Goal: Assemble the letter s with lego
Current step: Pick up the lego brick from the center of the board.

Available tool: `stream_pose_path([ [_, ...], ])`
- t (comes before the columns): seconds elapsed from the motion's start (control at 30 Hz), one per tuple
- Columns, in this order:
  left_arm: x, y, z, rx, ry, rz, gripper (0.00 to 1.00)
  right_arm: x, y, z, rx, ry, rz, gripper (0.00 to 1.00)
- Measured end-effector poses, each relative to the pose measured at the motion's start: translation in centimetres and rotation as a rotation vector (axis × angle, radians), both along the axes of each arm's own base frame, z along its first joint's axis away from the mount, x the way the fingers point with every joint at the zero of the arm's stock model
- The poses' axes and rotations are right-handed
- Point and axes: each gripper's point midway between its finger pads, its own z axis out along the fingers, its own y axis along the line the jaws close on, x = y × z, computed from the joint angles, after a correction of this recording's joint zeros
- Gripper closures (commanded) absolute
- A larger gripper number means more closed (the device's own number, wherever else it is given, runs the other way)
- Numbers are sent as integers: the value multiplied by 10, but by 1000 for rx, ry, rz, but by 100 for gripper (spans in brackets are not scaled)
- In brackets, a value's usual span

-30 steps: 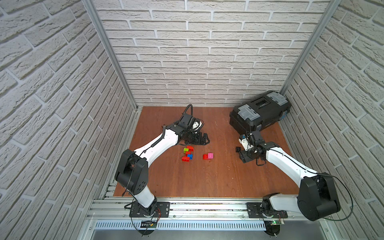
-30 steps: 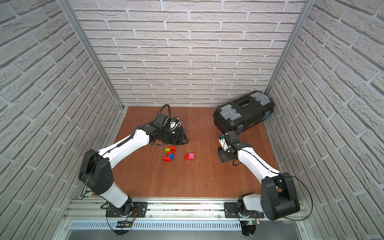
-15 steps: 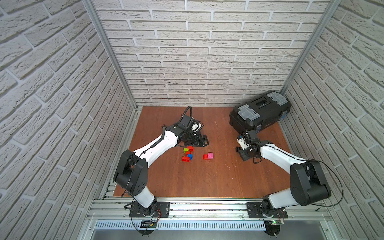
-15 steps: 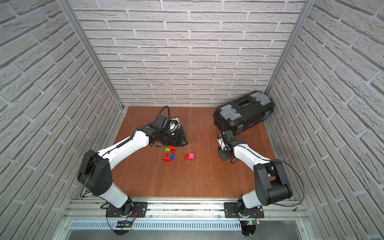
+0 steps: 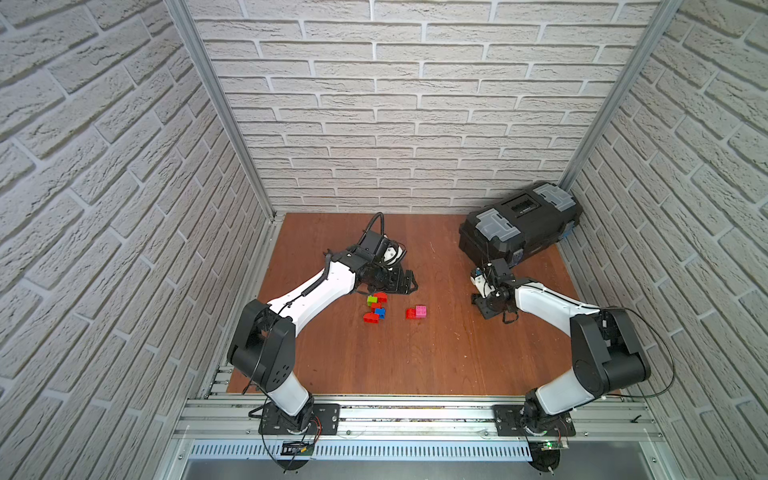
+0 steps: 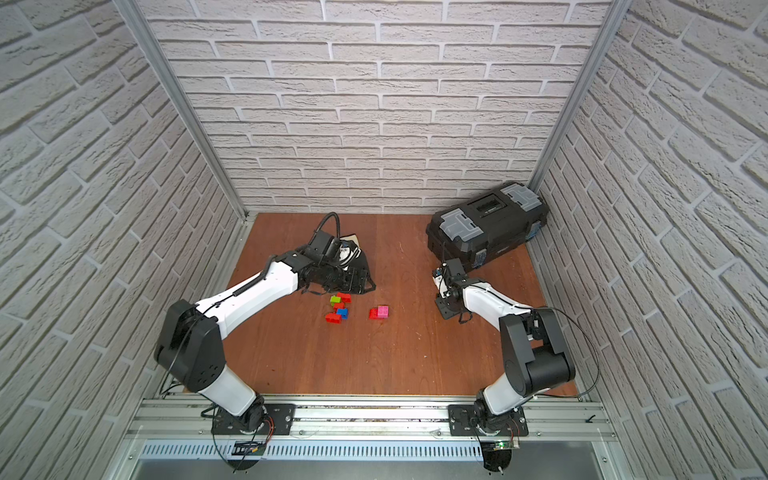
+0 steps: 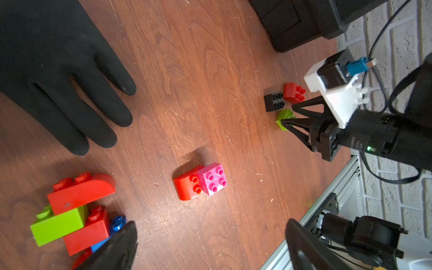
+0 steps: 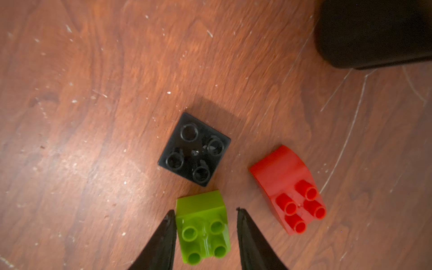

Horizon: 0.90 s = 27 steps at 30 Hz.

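Observation:
My right gripper (image 8: 205, 210) is low over the floor, its jaws straddling a lime green lego brick (image 8: 201, 224). One finger touches the brick and a thin gap shows at the other. A black brick (image 8: 194, 149) and a curved red brick (image 8: 287, 187) lie just beyond it. The same three show by the right gripper (image 7: 286, 114) in the left wrist view. My left gripper (image 7: 210, 224) is open and holds nothing, above a red-and-pink pair (image 7: 201, 181) and beside a red, green and blue cluster (image 7: 77, 210). Both top views show that cluster (image 5: 376, 307) (image 6: 338, 307).
A black glove (image 7: 58, 70) lies flat on the wooden floor beside the left gripper (image 5: 401, 282). A black toolbox (image 5: 519, 224) stands in the back right corner, close behind the right gripper (image 5: 478, 299). An aluminium rail (image 5: 415, 411) runs along the front edge.
My right gripper has shifted slightly toward the toolbox side and its jaws have narrowed around the lime green brick. The left arm has not moved.

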Motion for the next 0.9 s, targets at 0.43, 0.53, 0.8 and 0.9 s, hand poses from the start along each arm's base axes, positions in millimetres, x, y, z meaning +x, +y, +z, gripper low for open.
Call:
stream_pose_path([
  [0.43, -1, 1, -2, 5, 7, 0, 2, -1, -2, -3, -9, 9, -7, 71],
  [0.53, -2, 1, -2, 7, 10, -1, 2, -1, -1, -3, -3, 10, -19, 71],
  [0.8, 0, 12, -5, 23, 27, 15, 2, -14, 11, 9, 63, 16, -124, 76],
  [0.9, 0, 22, -4, 22, 27, 30, 2, -19, 23, 23, 107, -7, -162, 75],
])
